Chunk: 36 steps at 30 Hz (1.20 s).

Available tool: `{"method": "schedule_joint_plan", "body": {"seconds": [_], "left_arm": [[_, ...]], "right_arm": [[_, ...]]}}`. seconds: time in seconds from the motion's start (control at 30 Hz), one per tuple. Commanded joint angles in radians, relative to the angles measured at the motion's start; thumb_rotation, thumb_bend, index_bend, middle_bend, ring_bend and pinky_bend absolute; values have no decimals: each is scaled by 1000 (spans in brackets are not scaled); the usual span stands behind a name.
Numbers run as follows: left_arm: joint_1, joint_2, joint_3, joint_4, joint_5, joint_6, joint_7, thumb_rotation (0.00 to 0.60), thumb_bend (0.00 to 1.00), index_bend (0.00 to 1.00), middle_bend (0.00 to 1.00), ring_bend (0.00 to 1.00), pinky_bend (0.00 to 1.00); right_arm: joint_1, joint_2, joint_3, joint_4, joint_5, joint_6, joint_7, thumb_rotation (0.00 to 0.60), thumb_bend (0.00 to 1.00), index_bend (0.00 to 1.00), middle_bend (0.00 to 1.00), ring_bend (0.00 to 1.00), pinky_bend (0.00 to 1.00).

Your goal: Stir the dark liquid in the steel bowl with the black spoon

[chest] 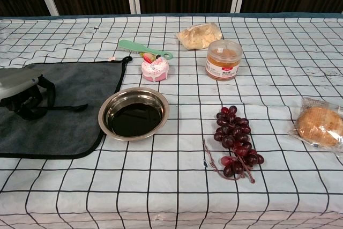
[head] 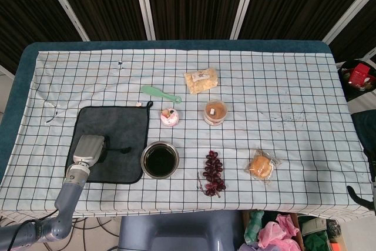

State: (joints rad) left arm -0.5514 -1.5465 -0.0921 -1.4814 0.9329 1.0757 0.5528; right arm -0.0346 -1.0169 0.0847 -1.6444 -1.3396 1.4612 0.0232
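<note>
The steel bowl (head: 160,160) (chest: 134,113) of dark liquid stands on the checked cloth, just right of a dark grey mat (head: 120,124) (chest: 86,81). My left hand (head: 88,149) (chest: 19,92) rests on the mat's left part, fingers curled around the handle of the black spoon (head: 120,149) (chest: 72,107). The spoon points right toward the bowl, and its head looks thin, as if turned on edge. Its tip is a short way left of the bowl's rim. My right hand shows at the head view's right edge.
Behind the bowl are a pink cupcake (head: 170,116) (chest: 155,67) and a green comb (head: 160,93) (chest: 144,49). A jar (head: 215,111) (chest: 224,59), a snack bag (head: 201,80) (chest: 199,35), grapes (head: 213,173) (chest: 236,140) and a wrapped bun (head: 262,166) (chest: 321,125) lie to the right.
</note>
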Motion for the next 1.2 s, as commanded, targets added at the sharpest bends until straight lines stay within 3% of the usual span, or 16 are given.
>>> {"method": "schedule_joint_plan", "body": {"seconds": [0.03, 0.73, 1.2], "left_arm": [[1, 0, -1, -2, 2, 1, -3, 600, 443, 538, 852, 882, 872], [9, -12, -11, 15, 18, 28, -26, 600, 442, 586, 865, 894, 879], [21, 1, -45, -11, 77, 99, -65, 600, 443, 607, 873, 905, 881]], "right_arm": [[0, 0, 0, 0, -1, 0, -1, 600, 227, 69, 12, 62, 212], [0, 1, 0, -4, 3, -1, -4, 600, 227, 68, 12, 62, 212], [-1, 2, 0, -7, 3, 3, -4, 600, 228, 68, 12, 62, 212]]}}
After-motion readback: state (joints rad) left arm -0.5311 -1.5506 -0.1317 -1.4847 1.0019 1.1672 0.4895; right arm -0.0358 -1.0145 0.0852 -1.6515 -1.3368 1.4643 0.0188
